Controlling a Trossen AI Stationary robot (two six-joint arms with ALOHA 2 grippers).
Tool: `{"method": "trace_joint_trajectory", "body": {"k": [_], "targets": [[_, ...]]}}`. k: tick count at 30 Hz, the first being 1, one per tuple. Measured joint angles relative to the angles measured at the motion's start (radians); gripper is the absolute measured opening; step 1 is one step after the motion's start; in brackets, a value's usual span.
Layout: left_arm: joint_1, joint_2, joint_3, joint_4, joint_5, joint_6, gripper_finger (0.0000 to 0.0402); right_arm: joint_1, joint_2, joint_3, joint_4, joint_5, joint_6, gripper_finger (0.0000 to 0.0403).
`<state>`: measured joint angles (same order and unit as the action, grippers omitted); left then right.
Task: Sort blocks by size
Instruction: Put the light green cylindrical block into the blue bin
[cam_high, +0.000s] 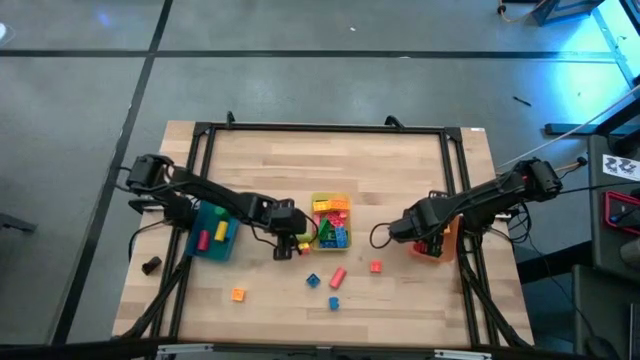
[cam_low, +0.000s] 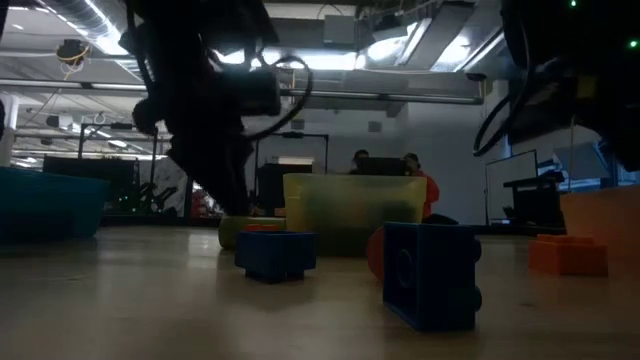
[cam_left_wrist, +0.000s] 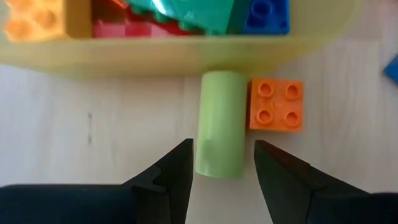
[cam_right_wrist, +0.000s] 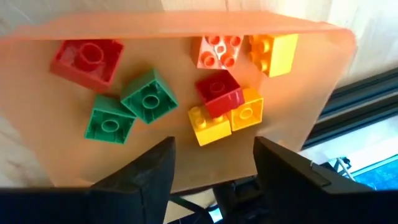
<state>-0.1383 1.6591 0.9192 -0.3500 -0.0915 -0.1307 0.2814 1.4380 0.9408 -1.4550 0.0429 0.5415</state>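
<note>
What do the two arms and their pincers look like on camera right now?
Both are dark, jointed arms with black cables looping off them. The left pincer and the right pincer each have two dark, wedge-shaped fingers. No markings are visible on them.

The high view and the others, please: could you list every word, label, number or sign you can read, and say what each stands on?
None can be read.
A white sheet with dark marks lies off the table's right edge in the high view; the marks are too small to read.
The blocks in the orange bin and the yellow bin show only studs, no lettering.
The low view shows no legible sign.
</note>
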Motion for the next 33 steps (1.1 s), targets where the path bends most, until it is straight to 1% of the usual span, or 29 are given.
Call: {"method": "trace_joint_trajectory", "body": {"k": [4,6,10,13,16,19,24,27,30,33], "targets": [[0.000,0.035,0.000,-0.001,0.004,0.000,0.0155,0.000,0.000,0.056,-0.033,0.001,0.000,0.0216],[0.000,0.043,0.000,0.000,0.004,0.001,0.0155,0.000,0.000,0.092,-0.034,0.019,-0.009,0.0216],[0.000,0.056,0.000,0.002,0.005,0.011,0.0155,0.000,0.000,0.147,0.025,0.051,-0.093,0.0216],[0.000,0.060,0.000,0.010,0.006,0.016,0.0149,0.000,0.000,0.161,0.144,0.054,-0.177,0.0216],[0.000,0.060,0.000,0.012,0.006,0.035,0.0126,0.000,0.000,0.161,0.295,0.050,-0.261,0.0216],[0.000,0.059,0.000,0.013,0.006,0.027,0.0104,0.000,0.000,0.161,0.435,0.021,-0.353,0.0216],[0.000,0.056,0.000,0.011,0.006,0.026,0.0103,0.000,0.000,0.161,0.633,-0.015,-0.517,0.0216],[0.003,0.044,0.001,-0.002,0.006,0.011,0.0103,0.000,0.000,0.161,0.718,-0.037,-0.600,0.0216],[0.009,0.013,0.023,-0.070,0.006,-0.010,0.0103,0.000,0.000,0.161,0.773,-0.068,-0.677,0.0216],[0.014,-0.027,0.066,-0.171,-0.001,-0.040,0.0104,0.000,0.004,0.161,0.816,-0.108,-0.731,0.0216]]}}
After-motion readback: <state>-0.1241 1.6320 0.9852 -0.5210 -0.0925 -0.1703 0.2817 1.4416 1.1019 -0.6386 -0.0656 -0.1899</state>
